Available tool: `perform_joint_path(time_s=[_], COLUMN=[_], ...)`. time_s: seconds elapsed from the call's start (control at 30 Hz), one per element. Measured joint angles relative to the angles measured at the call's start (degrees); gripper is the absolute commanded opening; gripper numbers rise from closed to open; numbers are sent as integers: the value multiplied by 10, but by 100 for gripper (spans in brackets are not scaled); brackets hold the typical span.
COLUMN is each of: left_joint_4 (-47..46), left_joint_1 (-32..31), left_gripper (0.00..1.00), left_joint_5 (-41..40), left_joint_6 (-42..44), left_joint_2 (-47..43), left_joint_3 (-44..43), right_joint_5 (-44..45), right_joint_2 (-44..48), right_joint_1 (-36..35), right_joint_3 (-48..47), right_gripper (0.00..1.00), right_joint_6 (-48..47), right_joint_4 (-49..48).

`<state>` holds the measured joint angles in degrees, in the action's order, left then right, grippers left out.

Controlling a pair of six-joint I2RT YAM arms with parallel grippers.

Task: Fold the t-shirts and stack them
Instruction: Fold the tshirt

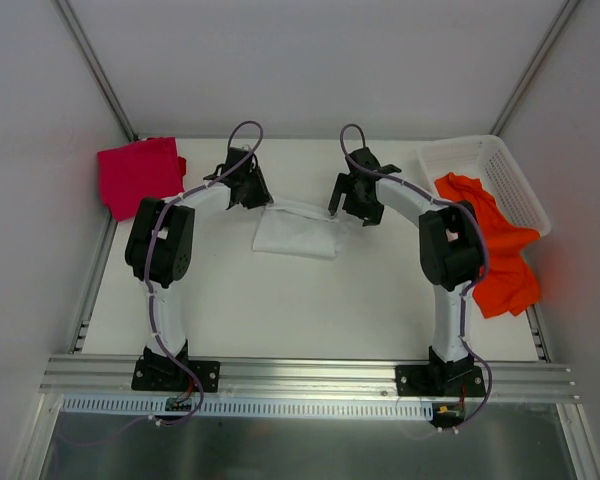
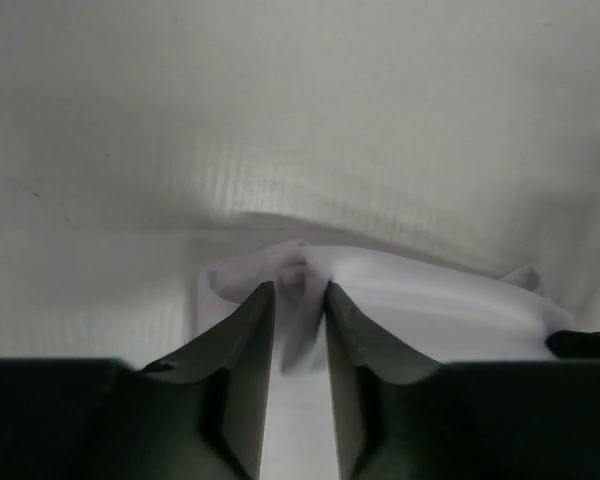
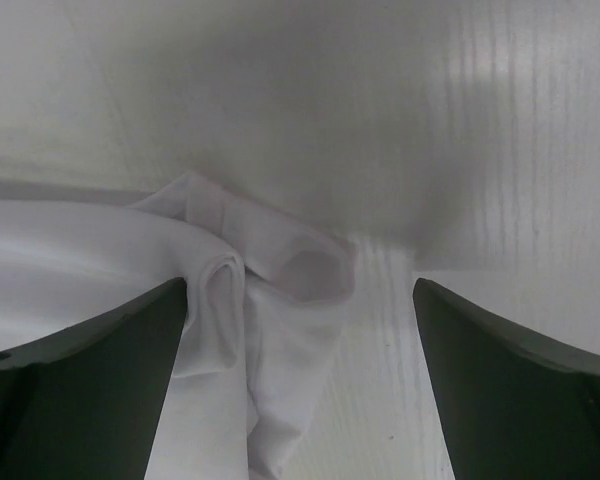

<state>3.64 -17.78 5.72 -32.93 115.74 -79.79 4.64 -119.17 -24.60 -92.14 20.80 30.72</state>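
A pale tabletop (image 1: 280,310) sits boxed in by plain white panels: a far wall (image 1: 310,60), a left wall (image 1: 30,200) and a right wall (image 1: 590,120). Grey metal struts (image 1: 97,65) climb the far corners. A ribbed aluminium rail (image 1: 310,372) spans the near edge, with a slotted white strip (image 1: 310,407) just nearer. The light is soft and even, and the shadows are faint.

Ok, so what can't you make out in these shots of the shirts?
1. Top view: the far corners of the white t-shirt sit under the left pincer and right pincer.
2. Top view: the right arm covers part of the orange t-shirt by the basket.
3. Left wrist view: how many cloth layers are pinched is too blurred to tell.
4. Right wrist view: the white t-shirt runs off the left and bottom edges.
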Motion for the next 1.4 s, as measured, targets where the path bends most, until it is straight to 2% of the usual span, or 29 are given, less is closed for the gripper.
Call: perform_joint_path(time_s=[0.03,0.07,0.23,0.4,0.5,0.7,0.8,0.9,1.0,1.1,1.23,1.4], left_joint_4=[0,0,-1,3,6,-9,-14,-12,-2,9,18,14], left_joint_1=[5,8,17,17,17,17,16,7,-15,-33,-43,-44], left_gripper=[62,98,99,99,99,99,99,99,99,99,99,99], left_joint_5=[-2,-4,-30,-36,-39,-45,-44,-44,-44,-44,-43,-45], left_joint_6=[3,6,10,17,19,16,6,-3,-11,-14,-22,-23], left_joint_2=[5,9,12,-17,-86,-294,-376,-417,-431,-448,-492,-554], left_joint_3=[0,0,-1,1,22,101,162,226,283,330,371,411], right_joint_5=[1,1,23,70,107,143,129,82,22,-23,-58,-82], right_joint_2=[-5,-7,2,86,163,308,376,417,400,328,228,162], right_joint_1=[4,7,14,10,5,-30,-64,-94,-106,-111,-115,-115], right_joint_3=[0,0,1,13,4,-18,22,104,184,234,241,218], right_gripper=[100,100,100,100,99,99,99,100,98,95,93,91], right_joint_6=[-1,-1,-5,-19,-32,-43,-34,-17,-4,-3,-15,-25], right_joint_4=[0,1,10,45,69,96,76,18,-58,-122,-167,-200])
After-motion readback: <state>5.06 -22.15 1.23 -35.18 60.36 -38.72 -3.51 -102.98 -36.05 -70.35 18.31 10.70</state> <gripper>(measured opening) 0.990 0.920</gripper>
